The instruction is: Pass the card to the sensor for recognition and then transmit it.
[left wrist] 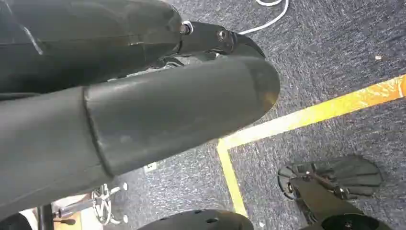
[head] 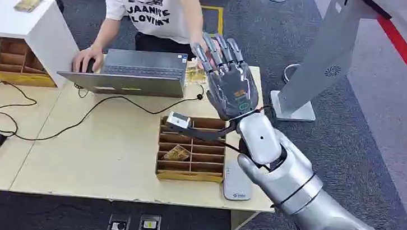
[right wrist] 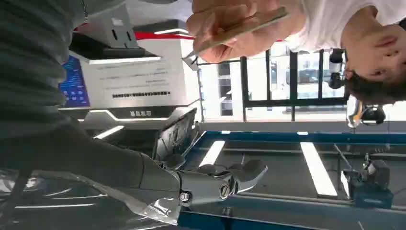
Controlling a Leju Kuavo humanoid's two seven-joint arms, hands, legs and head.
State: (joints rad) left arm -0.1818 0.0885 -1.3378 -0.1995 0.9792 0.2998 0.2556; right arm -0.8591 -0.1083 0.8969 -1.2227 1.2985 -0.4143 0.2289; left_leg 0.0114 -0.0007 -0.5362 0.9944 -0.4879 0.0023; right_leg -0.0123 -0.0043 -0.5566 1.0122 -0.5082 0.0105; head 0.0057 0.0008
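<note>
Card [right wrist: 239,29] in the person's hand [right wrist: 225,28], your right hand [head: 228,78] raised and holding nothing.

You see the card pinched in that person's hand just beyond your spread fingers [right wrist: 230,177], so the handover looks still to come. Your left hand [left wrist: 134,120] hangs over the floor; its state you cannot tell. Lower the right arm carelessly and you could, I judge, clip the laptop [head: 132,71] or the wooden tray [head: 190,175] on the pale table [head: 103,139]. Grey carpet [head: 380,126] with yellow floor tape [left wrist: 306,115] surrounds it; a white kiosk [head: 331,54] stands to your right.
</note>
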